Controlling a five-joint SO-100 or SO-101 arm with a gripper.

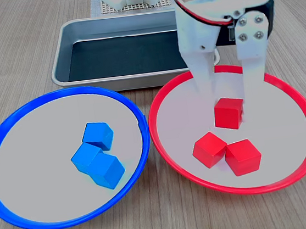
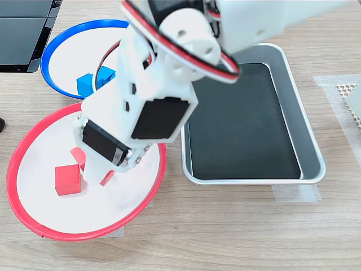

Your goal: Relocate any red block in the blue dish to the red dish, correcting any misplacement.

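Straddling a small bright-red cube (image 1: 229,112), my white tool (image 1: 230,103) hangs over the round red-rimmed dish (image 1: 167,146). In the first exterior view its 2 fingers (image 1: 252,75) stand on either side of the cube, spread a little wider than it; I cannot tell whether either one touches it. This cube sits inside the red-rimmed dish, toward the rear. 2 more red cubes (image 1: 226,151) lie just in front of it, touching each other. Beside this dish, on the first exterior view's left, the round blue-rimmed dish (image 1: 11,130) holds 3 blue cubes (image 1: 98,155) clustered together and no red one. Behind both dishes a rectangular metal tray (image 1: 77,32) with a dark floor rests on the wooden tabletop (image 1: 18,47). In the second exterior view a tool tip is visible over the red-rimmed dish.
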